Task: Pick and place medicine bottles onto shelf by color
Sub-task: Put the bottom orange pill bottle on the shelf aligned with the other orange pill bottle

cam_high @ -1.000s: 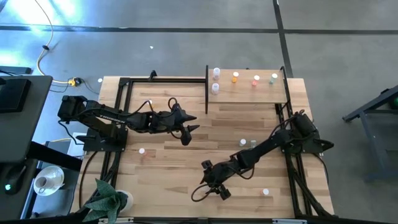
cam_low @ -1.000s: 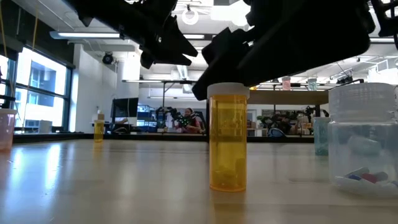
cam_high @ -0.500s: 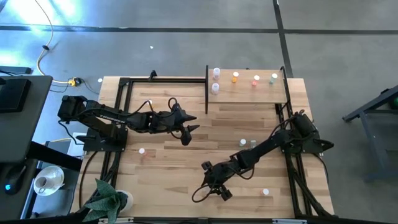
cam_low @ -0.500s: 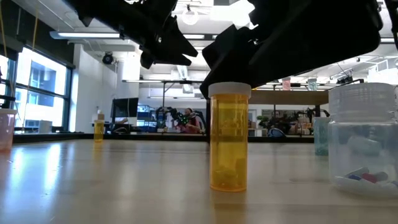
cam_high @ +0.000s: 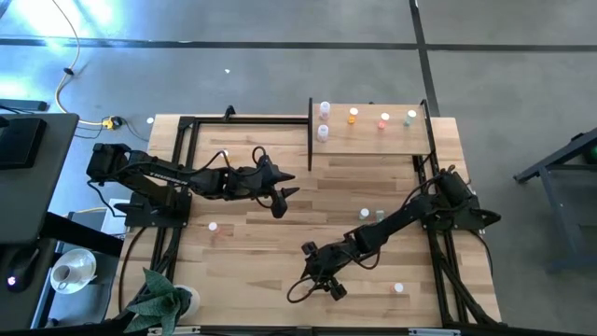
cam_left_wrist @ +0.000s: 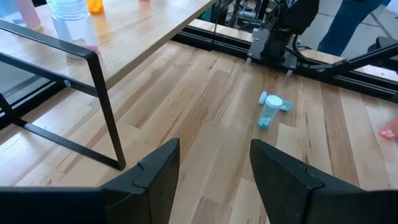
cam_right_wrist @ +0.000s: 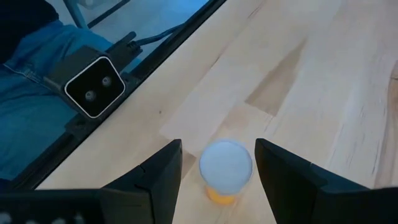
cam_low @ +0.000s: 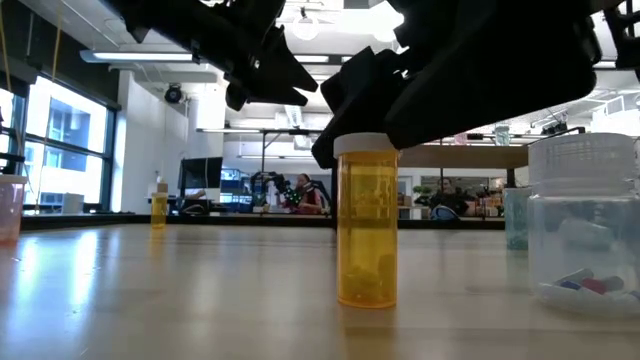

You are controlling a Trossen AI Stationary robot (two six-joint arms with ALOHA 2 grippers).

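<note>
Narrowed in the last second: right tool (cam_right_wrist: 217,180), low at the lower middle of the high view, fingers now bracketing the white cap of the orange bottle (cam_low: 366,222) with a gap visible on each side, not yet gripping. Bottle upright on the counter (cam_high: 252,252) near its front edge. Likely a grasp about to close before the carry to the shelf (cam_high: 373,140) at upper right.

Left tool (cam_left_wrist: 211,168) open and empty, hovering mid-counter left of centre. A green bottle (cam_left_wrist: 269,112) lying on its side ahead of it.

Several capped bottles already upright on the shelf; others loose on the counter between right arm and shelf. A clear jar (cam_low: 585,225) close at lower right of the low view. Black posts at the shelf's edge to clear.
</note>
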